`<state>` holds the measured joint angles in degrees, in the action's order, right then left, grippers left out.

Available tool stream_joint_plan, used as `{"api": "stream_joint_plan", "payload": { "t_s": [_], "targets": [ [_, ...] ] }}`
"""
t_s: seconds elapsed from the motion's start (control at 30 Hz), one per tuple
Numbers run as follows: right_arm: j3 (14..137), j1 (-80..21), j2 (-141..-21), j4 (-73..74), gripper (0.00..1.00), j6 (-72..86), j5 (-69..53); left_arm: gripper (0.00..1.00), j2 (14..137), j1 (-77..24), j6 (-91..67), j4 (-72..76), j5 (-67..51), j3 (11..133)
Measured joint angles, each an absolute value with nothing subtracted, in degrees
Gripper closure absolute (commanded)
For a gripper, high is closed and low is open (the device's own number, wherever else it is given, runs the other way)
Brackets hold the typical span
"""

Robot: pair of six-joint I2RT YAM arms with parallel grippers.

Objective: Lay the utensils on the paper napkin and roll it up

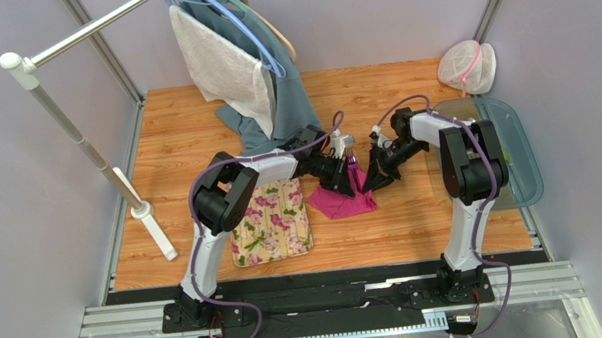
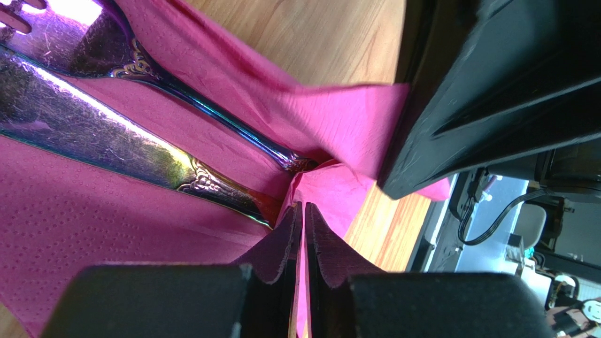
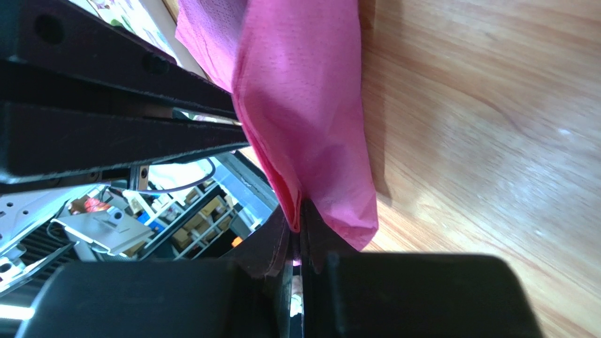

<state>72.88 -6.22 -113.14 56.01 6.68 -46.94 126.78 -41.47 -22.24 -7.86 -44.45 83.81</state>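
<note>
Both arms bend inward, wrists angled down. Left fingers (image 2: 281,248) and right fingers (image 3: 271,248) each pinch the paper napkin (image 1: 341,203).

Wood-grain desk (image 1: 190,139). Flowered mat (image 1: 270,222) flat at 7 o'clock. White rail stand (image 1: 81,147) at 9. Hangers at 12 carry a white towel (image 1: 220,67) and a grey-blue cloth (image 1: 287,94) whose hem reaches the desk. Mesh bag (image 1: 467,68) at 2, tinted tray (image 1: 525,160) at 3.

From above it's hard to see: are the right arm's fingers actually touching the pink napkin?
Touching. The right wrist view shows the right fingers shut on a fold of the paper napkin, with pink paper pinched between them.
</note>
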Motion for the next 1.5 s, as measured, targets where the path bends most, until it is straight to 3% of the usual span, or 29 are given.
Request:
{"api": "stream_joint_plan", "payload": {
  "t_s": [0.97,1.5],
  "targets": [
    [73.58,-7.86,-118.10,54.06,0.96,9.26,-45.93,0.85,122.26,-41.41,-21.34,-8.49,-44.10,80.93],
    [73.58,-8.29,-118.08,53.91,0.97,10.17,-46.94,0.92,123.24,-41.41,-20.05,-13.63,-40.21,81.19]
  ]
}}
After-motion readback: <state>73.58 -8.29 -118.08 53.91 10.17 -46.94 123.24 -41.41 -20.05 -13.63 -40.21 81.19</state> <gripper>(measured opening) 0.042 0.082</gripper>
